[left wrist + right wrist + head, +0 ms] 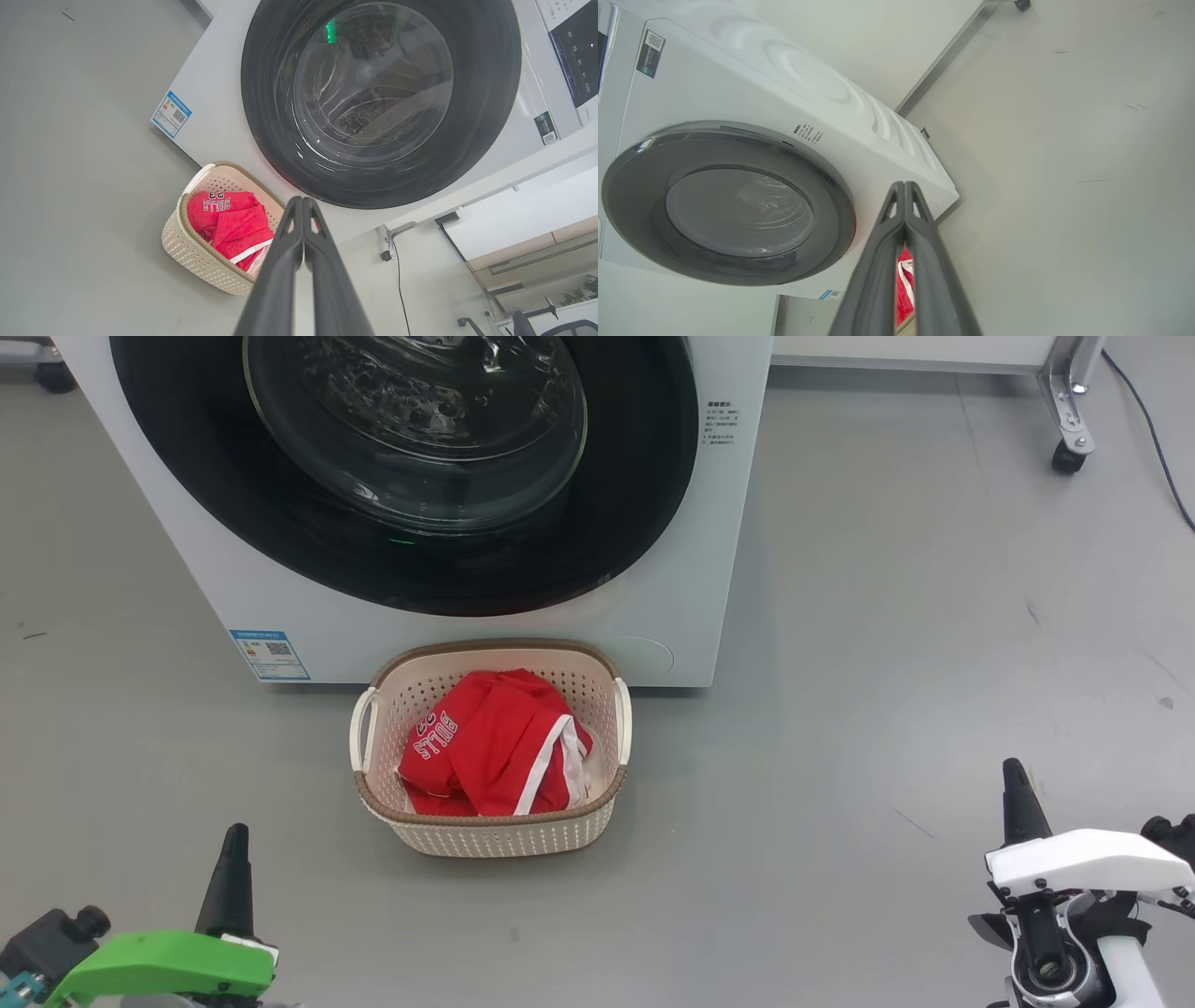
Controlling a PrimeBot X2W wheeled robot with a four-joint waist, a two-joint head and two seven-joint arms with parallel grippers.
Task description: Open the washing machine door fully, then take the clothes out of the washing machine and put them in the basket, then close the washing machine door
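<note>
Checking the head view, I find the washing machine door [411, 448] seated flush against the washing machine [653, 607]. The clothes [490, 747] lie in the basket [504, 835] on the floor before it. The left gripper [235, 845] and right gripper [1016, 784] sit low, well clear.

Left wrist view: jaws pressed together, empty.

Right wrist view: likewise together, empty.

I judge the closing step finished; nothing further is called for beyond confirming the latch.
</note>
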